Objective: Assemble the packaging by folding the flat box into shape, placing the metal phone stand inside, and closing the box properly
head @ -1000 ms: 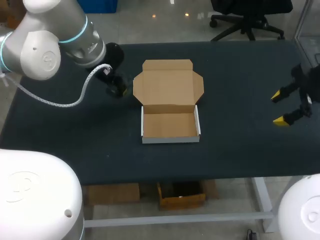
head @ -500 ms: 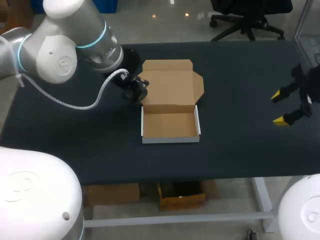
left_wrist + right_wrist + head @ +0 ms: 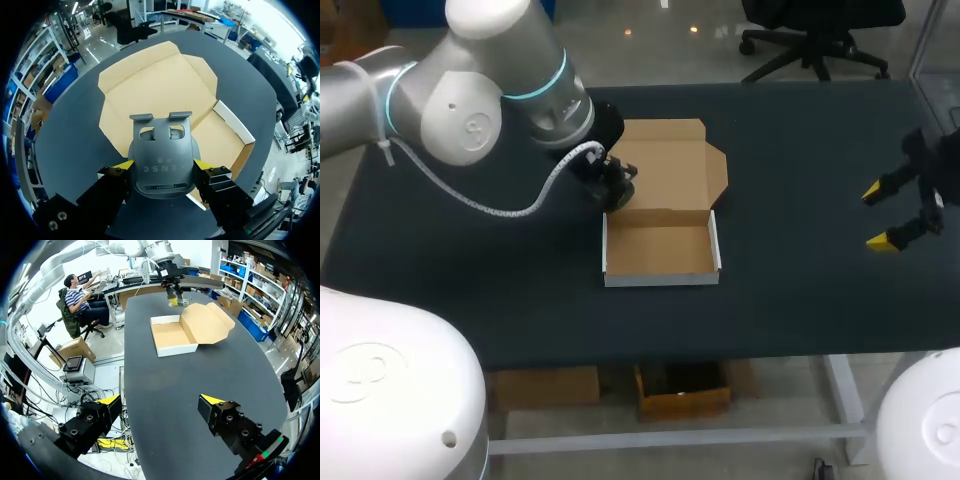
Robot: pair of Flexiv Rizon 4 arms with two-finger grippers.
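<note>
The cardboard box (image 3: 660, 249) stands folded on the black table with its lid (image 3: 665, 165) laid open behind the tray. My left gripper (image 3: 616, 187) hangs over the lid's left edge, just behind the tray's left rear corner. It is shut on the dark grey metal phone stand (image 3: 161, 159), whose base sits between the yellow-tipped fingers (image 3: 120, 166); the box (image 3: 165, 100) lies below it. My right gripper (image 3: 882, 216) stands open and empty over the table's right side, far from the box (image 3: 175, 335). The right wrist view shows my left gripper (image 3: 173, 299) beyond the box.
The black table (image 3: 500, 270) carries only the box. Bare surface lies left, right and in front of it.
My left arm has carried the phone stand rightward, from left of the lid to over the lid's left edge by the tray. The right arm has not moved.
</note>
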